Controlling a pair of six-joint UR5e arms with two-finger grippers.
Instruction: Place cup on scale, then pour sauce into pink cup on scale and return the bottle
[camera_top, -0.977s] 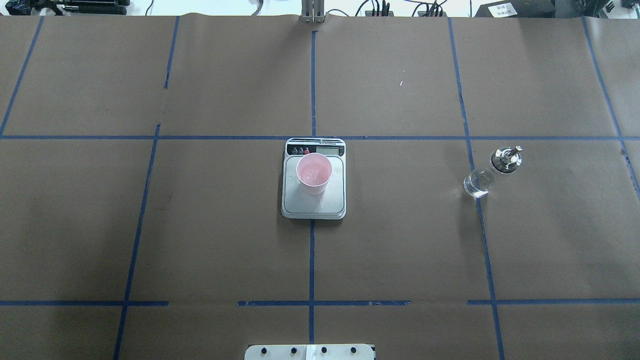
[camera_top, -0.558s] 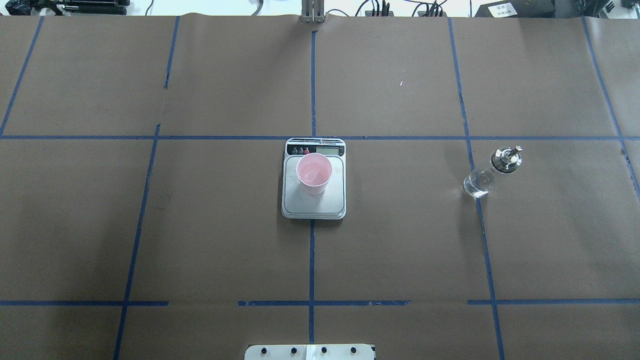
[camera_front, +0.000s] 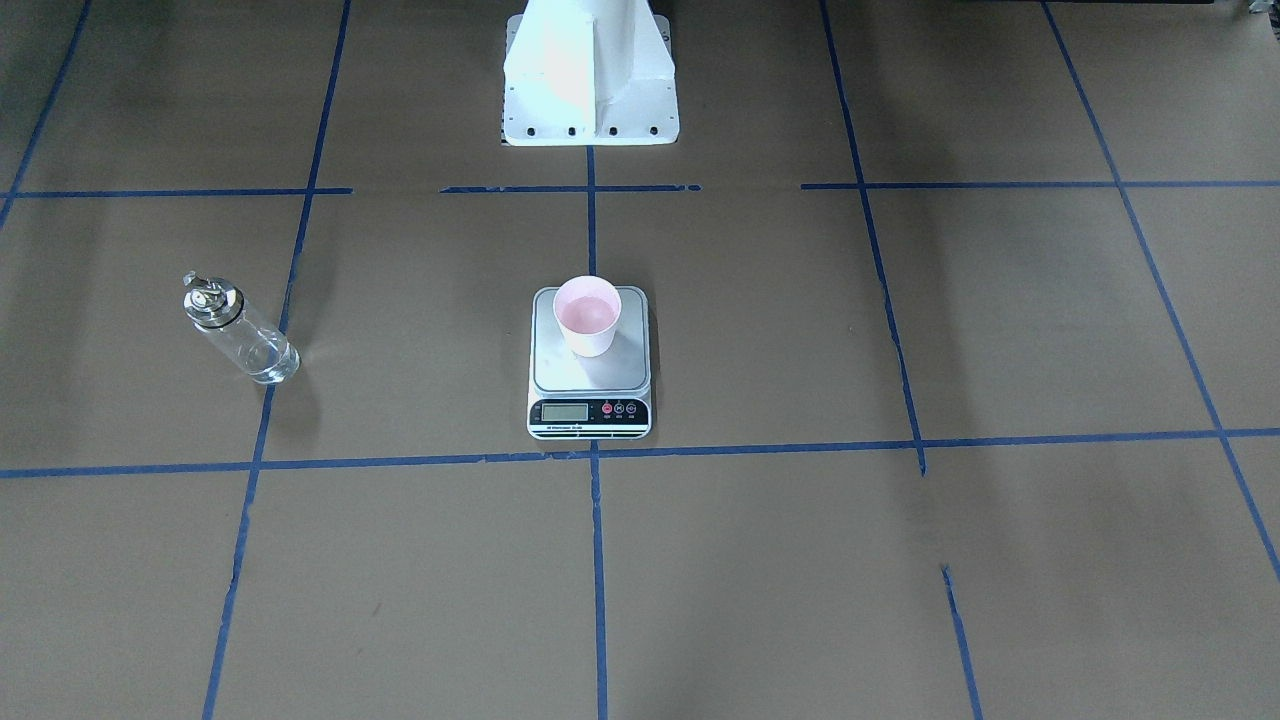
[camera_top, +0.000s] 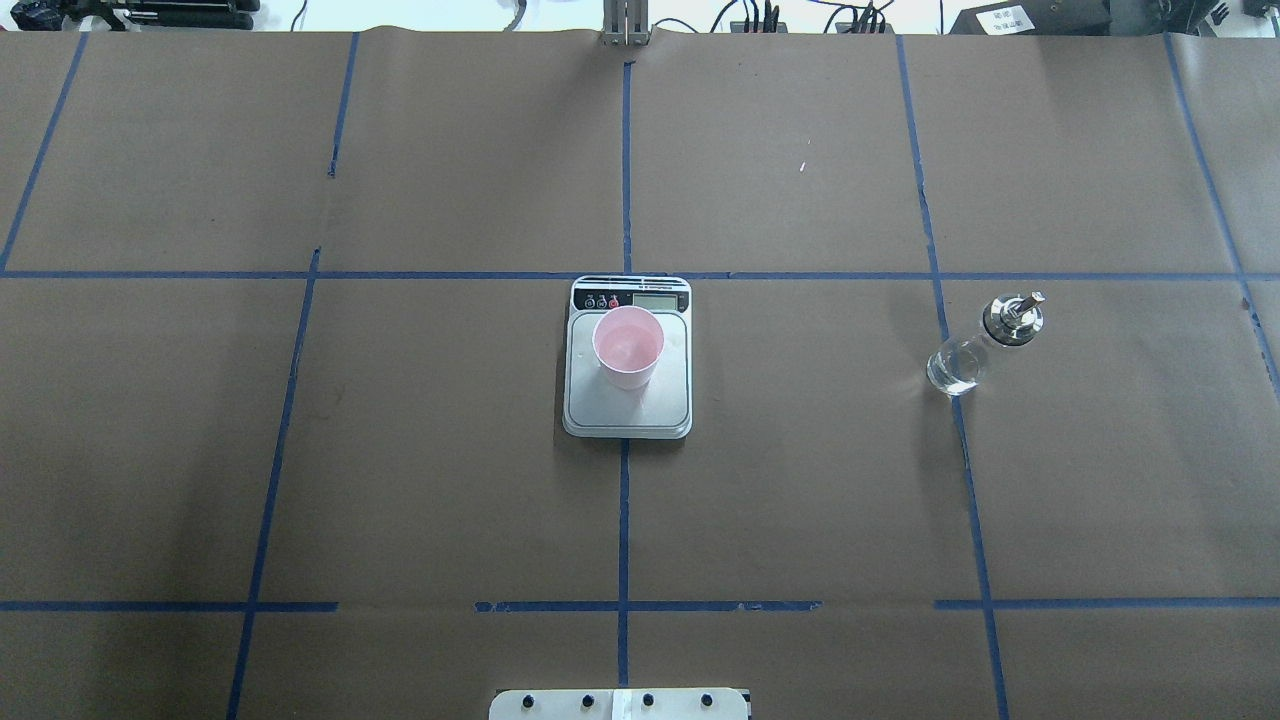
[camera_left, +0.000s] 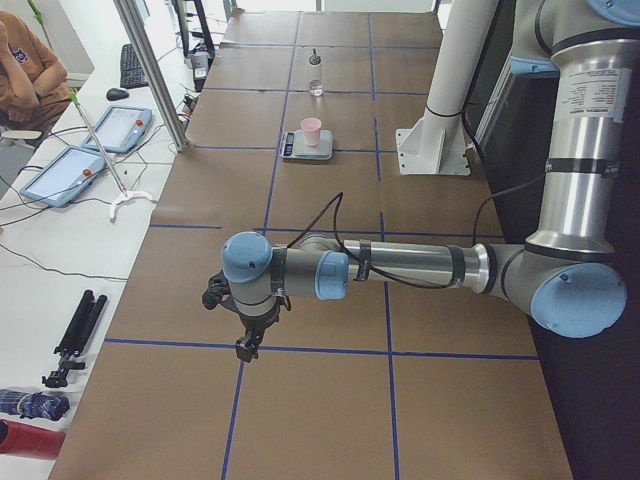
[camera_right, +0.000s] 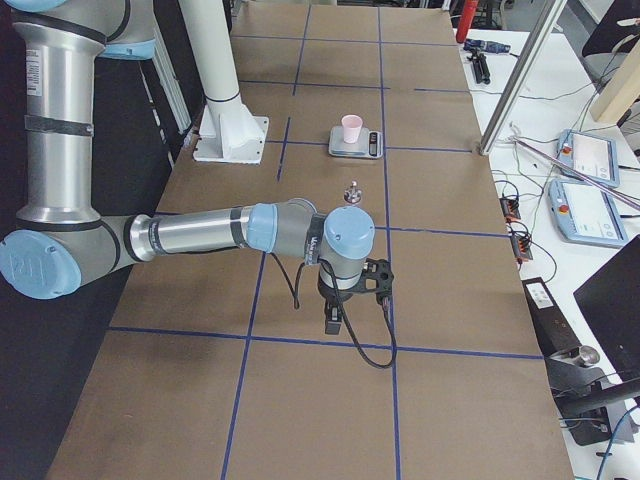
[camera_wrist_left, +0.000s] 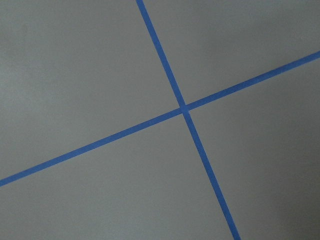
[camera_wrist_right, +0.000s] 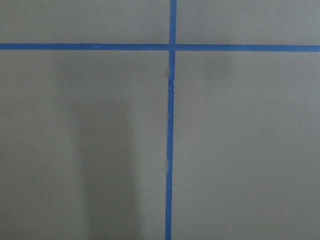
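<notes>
The pink cup (camera_top: 628, 345) stands upright on the scale (camera_top: 628, 415) at the table's middle; it also shows in the front view (camera_front: 588, 315) on the scale (camera_front: 600, 375). The glass bottle (camera_top: 975, 350) with its metal cap stands upright on the table to the robot's right, apart from the scale, and shows in the front view (camera_front: 240, 335). Clear liquid shows in its lower part. The left gripper (camera_left: 245, 345) hangs over bare table far from the scale, seen only from the side. The right gripper (camera_right: 333, 320) likewise, well away from the bottle (camera_right: 351, 190). I cannot tell whether either is open.
The white robot base (camera_front: 590, 80) stands behind the scale. Blue tape lines (camera_top: 624, 520) grid the brown table cover. Tablets (camera_left: 120, 128) and cables lie on the side bench, where a person (camera_left: 25, 60) sits. Both wrist views show only table and tape.
</notes>
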